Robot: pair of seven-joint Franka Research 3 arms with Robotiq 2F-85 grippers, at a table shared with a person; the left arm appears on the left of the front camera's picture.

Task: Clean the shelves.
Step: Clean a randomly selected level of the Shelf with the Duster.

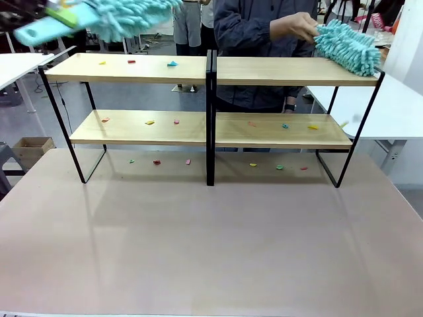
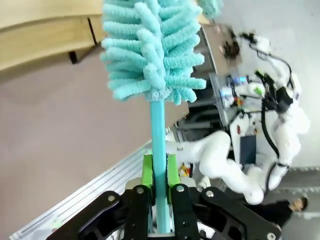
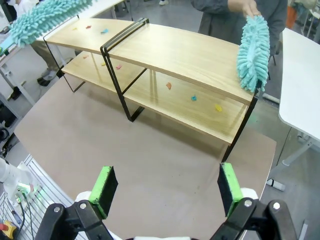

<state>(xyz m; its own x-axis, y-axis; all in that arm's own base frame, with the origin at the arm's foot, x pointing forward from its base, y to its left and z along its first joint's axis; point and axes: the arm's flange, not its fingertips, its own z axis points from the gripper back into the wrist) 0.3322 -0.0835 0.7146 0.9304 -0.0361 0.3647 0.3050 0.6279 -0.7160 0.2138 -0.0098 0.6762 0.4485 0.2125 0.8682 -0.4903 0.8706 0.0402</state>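
Observation:
The shelves (image 1: pixel 210 69) (image 3: pixel 185 55) stand across the far half of the table. Small coloured scraps (image 1: pixel 150 122) lie on the top left board, on both lower boards and on the table beneath. My left gripper (image 2: pixel 159 170) is shut on the teal handle of a fluffy teal duster (image 2: pixel 150 50). That duster (image 1: pixel 119 16) hangs blurred above the shelves' left end. A person's hand (image 1: pixel 294 26) holds a second teal duster (image 1: pixel 349 46) (image 3: pixel 254 52) on the right end of the top board. Well short of the shelves, my right gripper (image 3: pixel 167 185) is open above the table.
White tables flank the shelves at the left (image 1: pixel 16 66) and the right (image 1: pixel 396 105). A cardboard box (image 1: pixel 30 148) sits on the floor at the left. The brown table (image 1: pixel 211 244) is bare in front of the shelves.

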